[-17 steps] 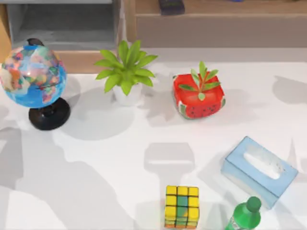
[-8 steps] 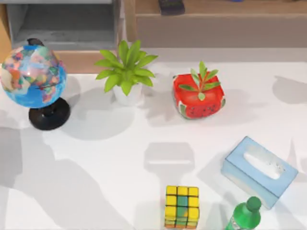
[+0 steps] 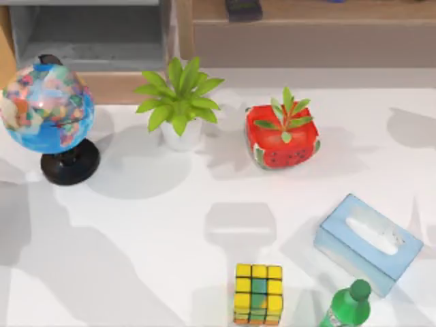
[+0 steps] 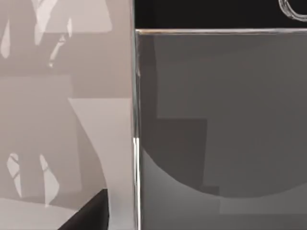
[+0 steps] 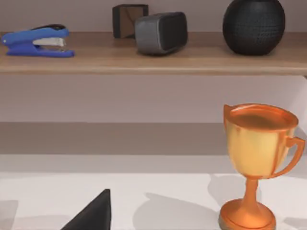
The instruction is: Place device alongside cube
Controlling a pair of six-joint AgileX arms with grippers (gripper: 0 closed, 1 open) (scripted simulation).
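The cube (image 3: 258, 293), mostly yellow with some green and orange squares, stands on the white table near the front edge, a little right of centre. The device (image 4: 220, 120) lies very close under the left wrist camera: a grey screen, a silver-white frame edge (image 4: 135, 120) and part of a round home button (image 4: 292, 9). A dark part of my left gripper (image 4: 91, 215) shows beside the device's long edge. A dark part of my right gripper (image 5: 93, 213) hangs above the table, facing a shelf.
A globe (image 3: 46, 109) stands at the left, a green plant (image 3: 178, 102) and a watermelon pot (image 3: 283, 139) at the back. A blue tissue box (image 3: 368, 242) and a green bottle (image 3: 347, 306) sit right of the cube. A gold trophy (image 5: 256, 158) is near the right arm.
The arm shadows on the left part of the table have shifted slightly. The cube and the other objects have stayed put.
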